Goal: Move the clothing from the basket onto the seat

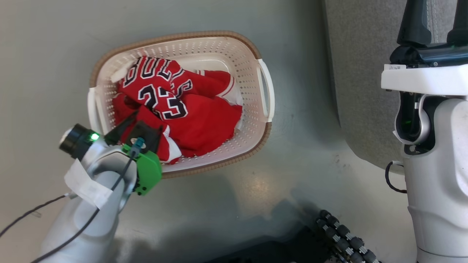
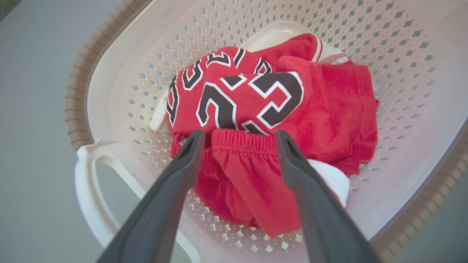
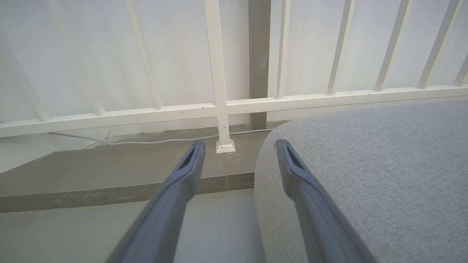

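Note:
The cream perforated basket (image 1: 263, 91) stands on the grey floor with the clothing inside. A red jersey (image 1: 157, 87) with the number 23 lies partly under red shorts (image 1: 204, 124). In the left wrist view the jersey (image 2: 248, 95) sits just past the shorts' elastic waistband (image 2: 245, 142). My left gripper (image 2: 239, 135) reaches down into the basket (image 2: 124, 73), open, its fingers either side of the waistband with nothing held; in the head view the left gripper (image 1: 137, 128) is at the basket's near-left corner. My right gripper (image 3: 238, 144) is open and empty, raised over the left edge of the grey seat (image 3: 365, 175).
The seat (image 1: 362, 73) lies to the right of the basket, with a strip of floor between them. A white railing (image 3: 219, 106) and a pale cable (image 3: 157, 140) run behind a low step. My base's black rollers (image 1: 343, 233) sit at the bottom.

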